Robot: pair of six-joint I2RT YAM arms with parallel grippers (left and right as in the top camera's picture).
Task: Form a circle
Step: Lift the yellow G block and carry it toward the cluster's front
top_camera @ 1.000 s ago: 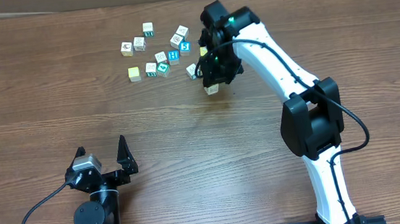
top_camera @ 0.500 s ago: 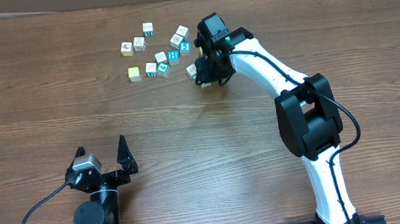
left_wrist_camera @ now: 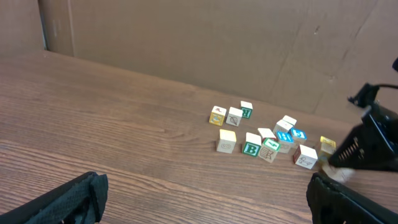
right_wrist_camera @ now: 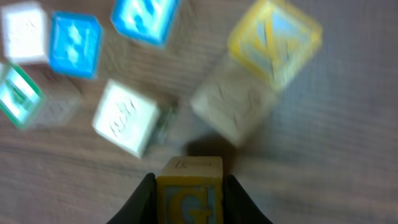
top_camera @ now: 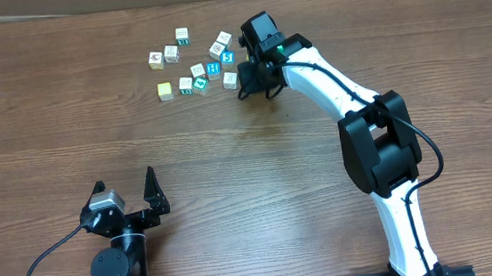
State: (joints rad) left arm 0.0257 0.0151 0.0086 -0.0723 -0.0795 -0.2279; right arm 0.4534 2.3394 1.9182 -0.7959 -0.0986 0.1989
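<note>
Over on the left, the left tool [top_camera: 125, 186] sits near the front of the bench [top_camera: 230, 157]. Its jaws are spread wide with nothing between them, and it's well apart from the action. Plenty of bare wood around it.

Moving across, the spread-out bunch [top_camera: 187, 61] of letter cubes lies toward the far edge, with not much room behind it before the bench ends.

Now the right side: the right tool [top_camera: 255, 90] is clamped on a yellow G cube [right_wrist_camera: 189, 190], right at the bunch's right-hand fringe. That's where the circle [left_wrist_camera: 327, 145] looks to be forming. There's a pale cube [right_wrist_camera: 235, 107] just ahead of the G, a yellow cube [right_wrist_camera: 275, 36] beyond that, and a white cube [right_wrist_camera: 127, 118] off to the left. The wrist view is blurred, so I can't tell whether the G is down on the wood.

My read: set it near its neighbours without nudging them, leave a gap so the ring can curve, then lift straight up. The open room is on the near side, toward the arms, so bend the ring that way.
</note>
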